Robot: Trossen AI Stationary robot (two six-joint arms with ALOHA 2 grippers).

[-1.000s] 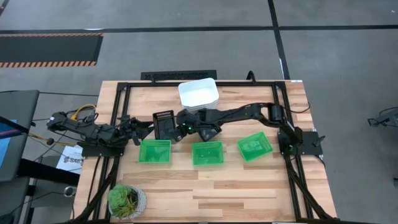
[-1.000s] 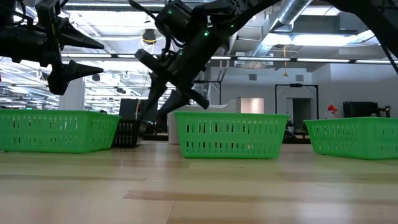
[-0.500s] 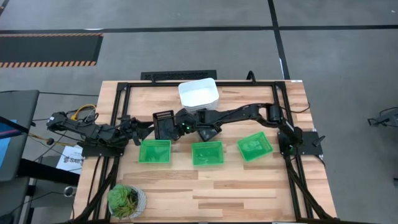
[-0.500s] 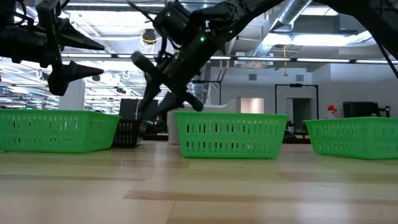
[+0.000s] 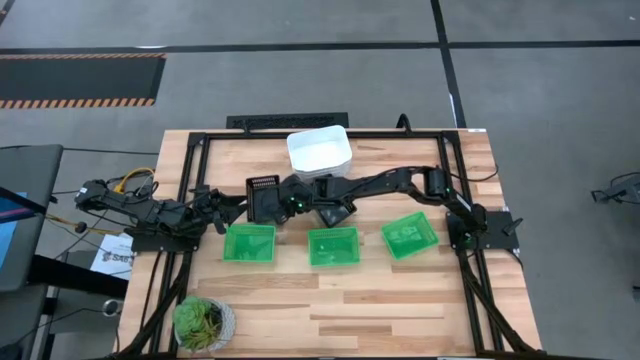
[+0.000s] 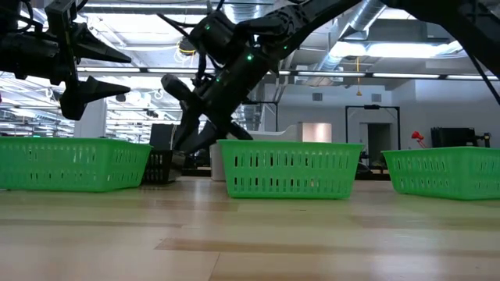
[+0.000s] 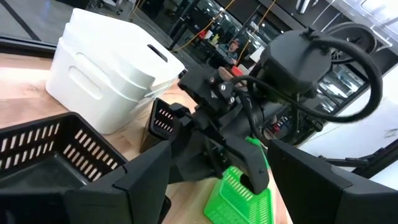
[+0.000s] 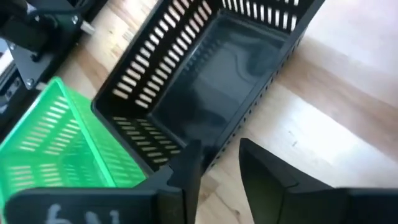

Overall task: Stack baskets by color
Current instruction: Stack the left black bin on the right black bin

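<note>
A black slotted basket point(image 5: 264, 198) rests on the table left of centre, behind a row of three green baskets point(image 5: 249, 243), point(image 5: 333, 246), point(image 5: 410, 234). White baskets point(image 5: 318, 150) are nested at the far edge. My right gripper point(image 8: 217, 171) reaches in from the right and slants down at the black basket point(image 8: 211, 106). Its fingers are apart and straddle the basket's right wall. My left gripper point(image 5: 232, 205) waits open just left of the black basket, level above the table, with nothing between its fingers. My right gripper has one finger point(image 8: 186, 165) over the inside of the black basket and the other finger point(image 8: 264, 174) outside, with the right side wall point(image 8: 214, 152) in the gap. It comes slanting down from the table's right. Whether the fingers touch the wall, I cannot tell. The basket sits flat on the table.
A round potted plant point(image 5: 203, 322) stands at the near left corner. A black frame point(image 5: 200, 140) runs along the table's left, far and right sides. Bare wood lies in front of the green baskets.
My right gripper has edged a little down and toward the table's left, closer onto the black basket's wall. The baskets have kept their places.
</note>
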